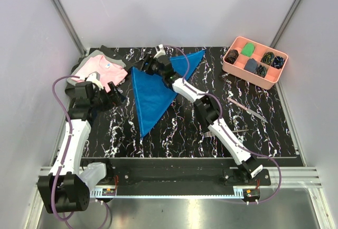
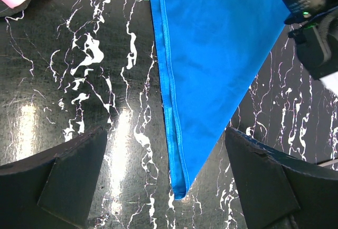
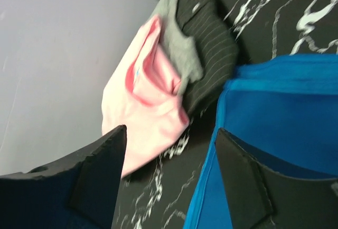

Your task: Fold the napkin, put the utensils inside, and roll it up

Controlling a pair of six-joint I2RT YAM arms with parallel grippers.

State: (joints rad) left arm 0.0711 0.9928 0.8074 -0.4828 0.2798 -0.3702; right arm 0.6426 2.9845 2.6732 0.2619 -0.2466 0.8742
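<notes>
The blue napkin [image 1: 153, 94] lies folded into a triangle on the black marble table [image 1: 179, 134], its far flap reaching toward the back right. My right gripper [image 1: 148, 65] is open at the napkin's far left corner; in the right wrist view [image 3: 169, 181] one finger sits over the blue edge [image 3: 274, 112]. My left gripper [image 1: 114, 95] is open and empty just left of the napkin; in its wrist view [image 2: 165, 149] the napkin's pointed tip [image 2: 182, 181] lies between the jaws. A thin silver piece [image 1: 247, 110] lies at the right. The fork [image 1: 228, 132] is partly hidden by the right arm.
A folded pink shirt [image 1: 103, 69] with a grey cloth under it lies at the back left on a dark striped cloth [image 3: 208, 38]. A pink compartment tray [image 1: 255, 61] with small cloth bundles stands at the back right. Grey walls close in on both sides.
</notes>
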